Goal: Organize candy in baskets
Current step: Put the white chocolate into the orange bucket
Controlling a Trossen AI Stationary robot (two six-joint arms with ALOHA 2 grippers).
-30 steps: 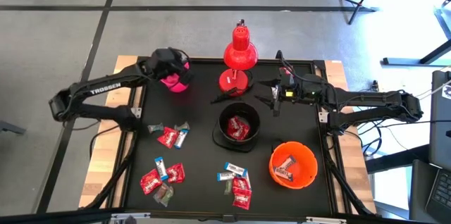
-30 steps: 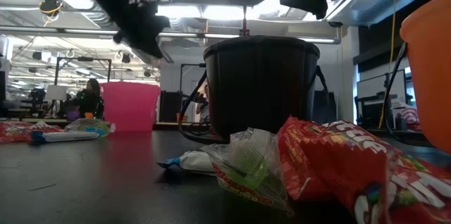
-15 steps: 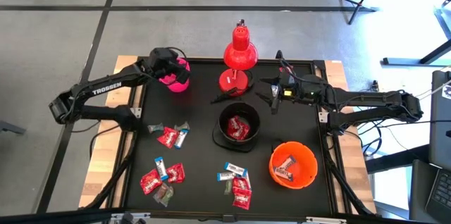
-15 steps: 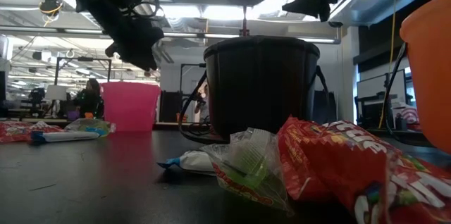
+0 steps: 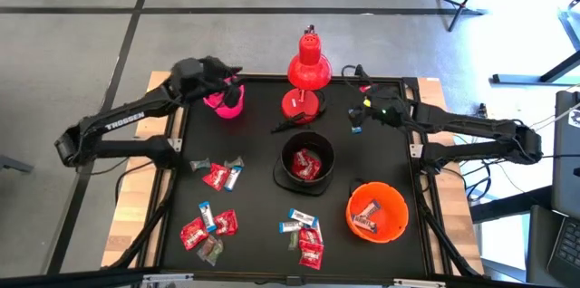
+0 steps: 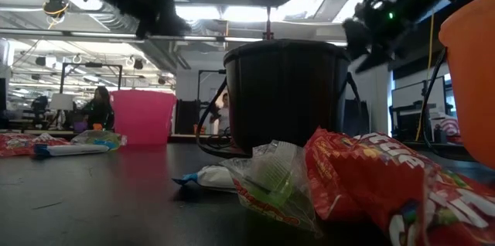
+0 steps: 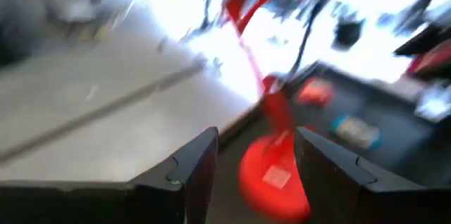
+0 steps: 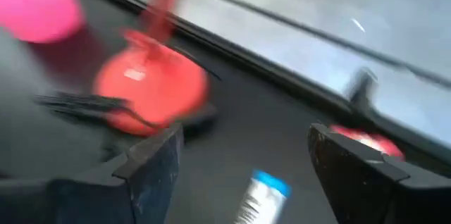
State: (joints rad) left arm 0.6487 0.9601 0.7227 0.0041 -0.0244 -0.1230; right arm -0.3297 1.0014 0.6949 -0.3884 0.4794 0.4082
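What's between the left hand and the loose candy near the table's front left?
The pink basket and another cluster of loose candy. The left hand is up by the pink basket at the table's back, empty and open. Bare mat lies between the basket and the nearest candy cluster.

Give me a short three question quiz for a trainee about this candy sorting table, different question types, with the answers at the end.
1. True or false: the black bucket has red candy inside.
2. Multiple choice: the red lamp stands A) at the table's far edge, between the pink bucket and the right gripper; B) inside the orange bucket; C) on the loose candy.
3. Fill in: the left gripper, fingers apart and empty, hangs above the ____ bucket.

Key: 1 true; 2 A; 3 pink.
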